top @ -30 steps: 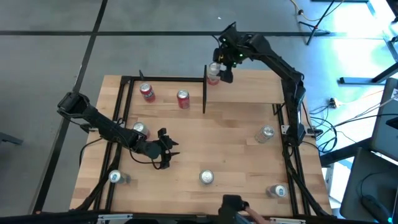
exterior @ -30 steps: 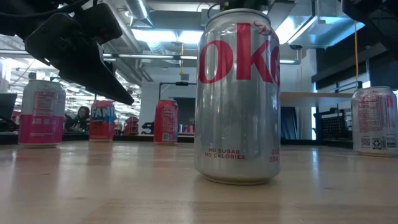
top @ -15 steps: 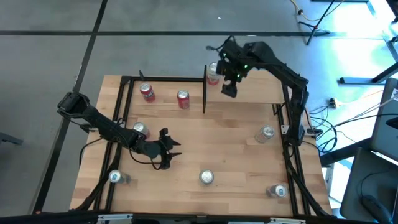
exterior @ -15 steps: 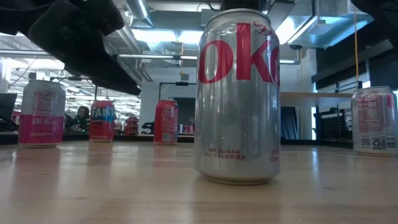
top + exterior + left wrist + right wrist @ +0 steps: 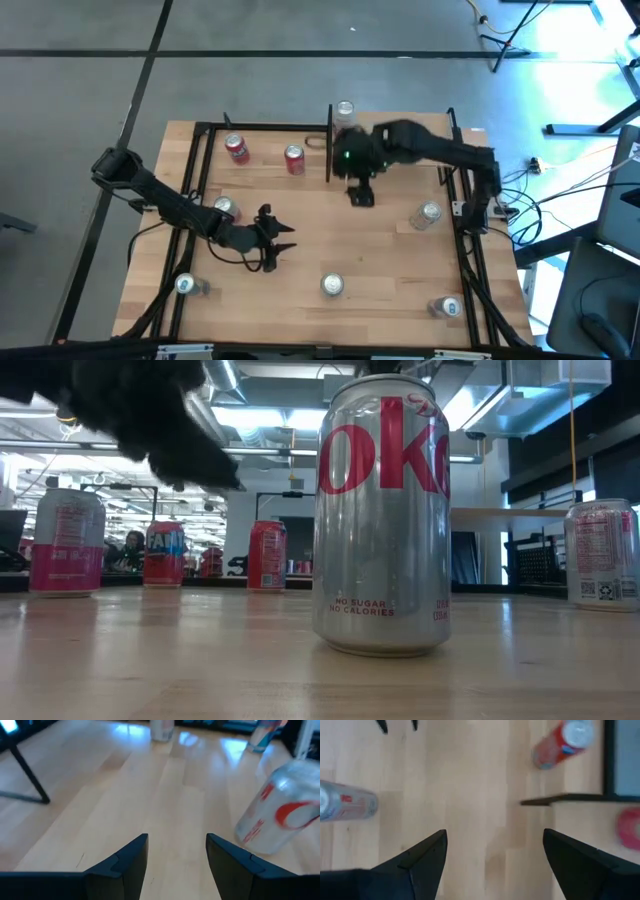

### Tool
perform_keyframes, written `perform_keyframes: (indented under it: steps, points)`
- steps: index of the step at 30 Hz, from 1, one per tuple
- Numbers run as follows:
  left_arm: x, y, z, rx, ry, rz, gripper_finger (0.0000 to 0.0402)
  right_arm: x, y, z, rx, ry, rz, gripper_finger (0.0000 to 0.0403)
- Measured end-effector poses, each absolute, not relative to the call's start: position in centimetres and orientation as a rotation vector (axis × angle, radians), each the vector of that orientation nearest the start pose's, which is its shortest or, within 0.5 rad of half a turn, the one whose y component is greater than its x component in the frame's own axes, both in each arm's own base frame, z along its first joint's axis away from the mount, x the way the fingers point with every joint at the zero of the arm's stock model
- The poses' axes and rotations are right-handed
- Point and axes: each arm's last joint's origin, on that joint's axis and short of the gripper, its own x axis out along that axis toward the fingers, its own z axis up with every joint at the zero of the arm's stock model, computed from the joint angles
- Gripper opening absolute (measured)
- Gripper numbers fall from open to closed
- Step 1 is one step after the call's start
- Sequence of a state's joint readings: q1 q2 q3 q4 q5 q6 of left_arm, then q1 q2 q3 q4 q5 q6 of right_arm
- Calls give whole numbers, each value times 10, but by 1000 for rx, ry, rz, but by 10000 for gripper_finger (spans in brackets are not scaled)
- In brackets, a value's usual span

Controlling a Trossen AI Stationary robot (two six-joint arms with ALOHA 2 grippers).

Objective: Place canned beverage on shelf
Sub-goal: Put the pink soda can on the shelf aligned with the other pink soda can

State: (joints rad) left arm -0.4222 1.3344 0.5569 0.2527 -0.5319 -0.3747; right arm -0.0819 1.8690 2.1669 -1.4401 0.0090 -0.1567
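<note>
A silver can (image 5: 345, 110) stands upright on its base at the far left corner of the shelf (image 5: 420, 120), a raised wood board among black posts. My right gripper (image 5: 358, 192) hangs open over the table's middle, nearer than the shelf, with nothing between its fingers (image 5: 427, 855). My left gripper (image 5: 272, 247) is open and low over the table's near left part. It shows as a dark shape (image 5: 150, 420) in the low view. A silver and red can (image 5: 280, 815) stands beside it, untouched.
Other cans stand about the table: two red ones (image 5: 237, 148) (image 5: 294, 158) at the far left, and silver ones (image 5: 224, 207) (image 5: 187, 285) (image 5: 331, 285) (image 5: 428, 214) (image 5: 447, 307) elsewhere. A black post (image 5: 329, 145) stands at the shelf's left side. Bare wood lies between the two grippers.
My right gripper has drawn away from the can on the shelf and swung toward the table's near edge, out over the middle. The can has stayed upright where it was. My left gripper has risen a little.
</note>
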Motion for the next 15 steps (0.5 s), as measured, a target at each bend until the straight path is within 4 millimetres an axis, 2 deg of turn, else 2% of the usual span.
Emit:
perform_keyframes:
  steps: [4,7,15]
  points:
    - [238,-95,209,-129,404,146,192,341,-11,377,-124,1139,34,312]
    - [235,-95,228,-89,379,93,192,321,-3,364,-134,1085,5,312]
    - [230,-79,263,-48,480,162,202,278,3,310,-161,786,-50,312]
